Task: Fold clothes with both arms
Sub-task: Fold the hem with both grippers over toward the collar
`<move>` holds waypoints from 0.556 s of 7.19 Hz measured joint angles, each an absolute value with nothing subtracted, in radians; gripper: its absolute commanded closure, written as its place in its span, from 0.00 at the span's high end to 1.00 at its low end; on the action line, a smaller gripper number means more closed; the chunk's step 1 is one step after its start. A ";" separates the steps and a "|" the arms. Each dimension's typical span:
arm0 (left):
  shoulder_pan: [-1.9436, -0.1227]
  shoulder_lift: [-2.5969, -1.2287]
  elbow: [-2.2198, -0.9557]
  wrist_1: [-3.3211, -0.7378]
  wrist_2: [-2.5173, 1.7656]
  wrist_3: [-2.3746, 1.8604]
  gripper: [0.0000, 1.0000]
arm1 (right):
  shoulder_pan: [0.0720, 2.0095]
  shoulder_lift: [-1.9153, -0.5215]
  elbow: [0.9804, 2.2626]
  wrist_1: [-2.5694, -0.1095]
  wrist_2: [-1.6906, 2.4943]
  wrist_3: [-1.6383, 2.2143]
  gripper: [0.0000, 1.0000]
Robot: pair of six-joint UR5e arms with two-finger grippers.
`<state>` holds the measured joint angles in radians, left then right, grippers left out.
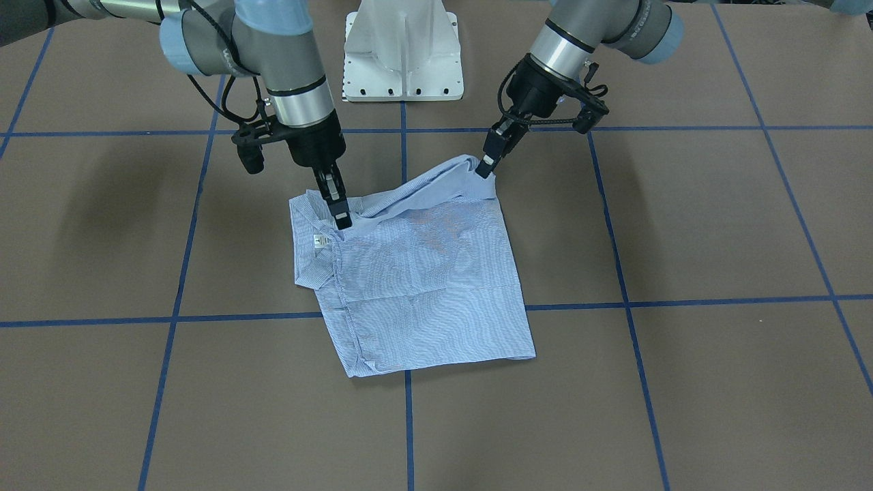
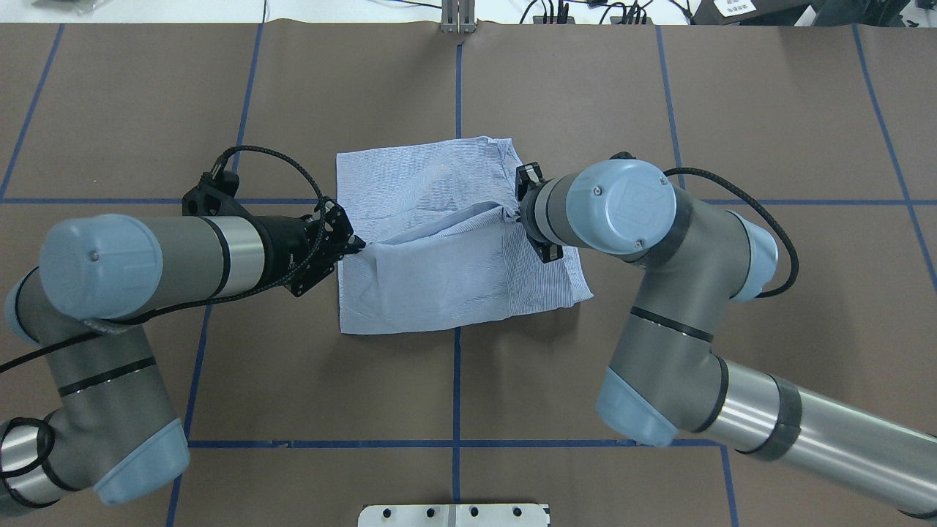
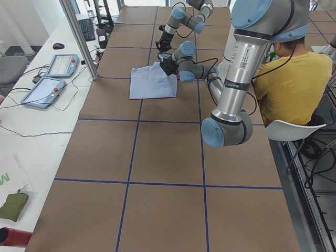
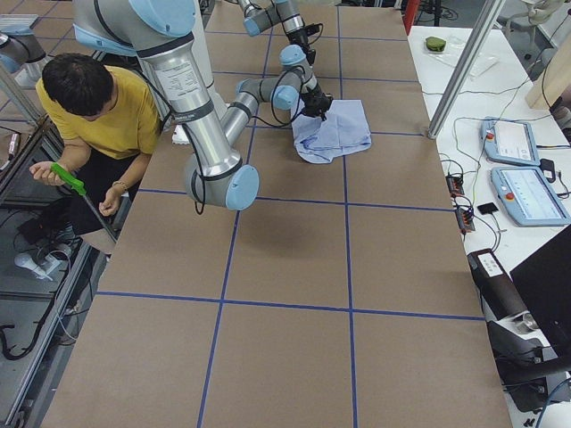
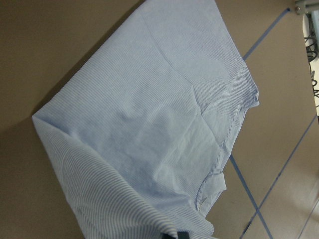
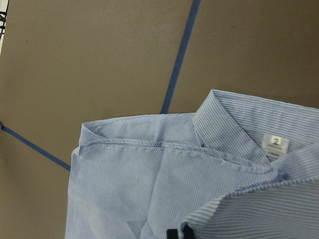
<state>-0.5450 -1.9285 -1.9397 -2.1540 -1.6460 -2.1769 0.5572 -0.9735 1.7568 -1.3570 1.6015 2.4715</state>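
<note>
The light blue striped shirt (image 1: 423, 286) lies folded into a rough rectangle at the table's middle, collar and white neck label (image 1: 318, 241) on the robot's right side. My left gripper (image 1: 485, 167) is shut on the shirt's near corner and lifts it slightly; it shows in the overhead view (image 2: 359, 245). My right gripper (image 1: 341, 217) is shut on the fabric edge beside the collar, partly hidden under its wrist in the overhead view (image 2: 516, 214). The fabric between them is raised in a ridge (image 2: 439, 227). The right wrist view shows the collar and label (image 6: 275, 146); the left wrist view shows the shirt body (image 5: 149, 124).
The white pedestal base (image 1: 404, 51) stands behind the shirt. Blue tape lines (image 1: 406, 423) grid the brown table. A seated person in yellow (image 3: 294, 79) is beside the robot. Two tablets (image 3: 52, 79) and cables lie on the far side table.
</note>
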 measured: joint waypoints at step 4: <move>-0.692 -2.078 -1.675 -2.164 -1.707 -2.059 0.00 | 0.635 -0.792 1.481 -1.308 1.659 2.418 0.00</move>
<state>-0.6919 -2.0785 -1.6747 -2.1641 -1.7070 -2.0587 0.6345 -0.7922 1.4805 -1.3082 1.6590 2.4180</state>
